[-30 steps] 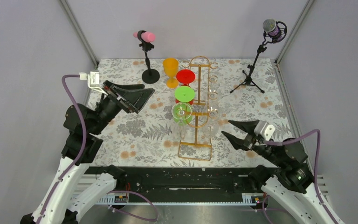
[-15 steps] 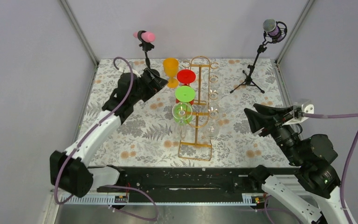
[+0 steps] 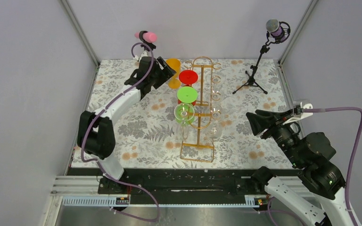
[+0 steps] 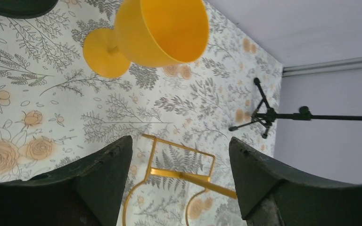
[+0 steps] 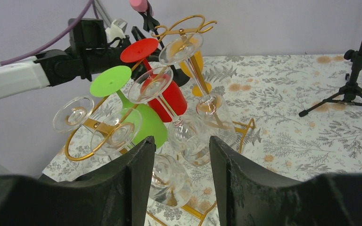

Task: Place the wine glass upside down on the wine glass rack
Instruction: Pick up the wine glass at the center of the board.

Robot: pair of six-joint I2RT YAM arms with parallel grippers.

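The gold wire wine glass rack (image 3: 201,58) stands mid-table; a red glass (image 3: 187,77), a green glass (image 3: 186,94) and several clear glasses (image 3: 184,113) hang upside down on it. An orange wine glass (image 3: 173,70) stands upright at the far side, left of the rack. My left gripper (image 3: 167,73) is open and empty, right beside it. The left wrist view shows the orange glass (image 4: 160,30) beyond the open left gripper (image 4: 179,141) and the rack's base (image 4: 179,173). My right gripper (image 3: 252,123) is open and empty, right of the rack. The right wrist view shows the open right gripper (image 5: 181,141) facing the hanging glasses (image 5: 188,136).
A pink-topped microphone stand (image 3: 148,56) is just left of my left gripper. A purple microphone on a tripod (image 3: 259,61) stands at the far right. Grey walls enclose the floral-patterned table (image 3: 136,127).
My left arm has stretched from the near left across the table to the orange glass. My right arm has pulled back to the right and risen, its gripper facing the rack.
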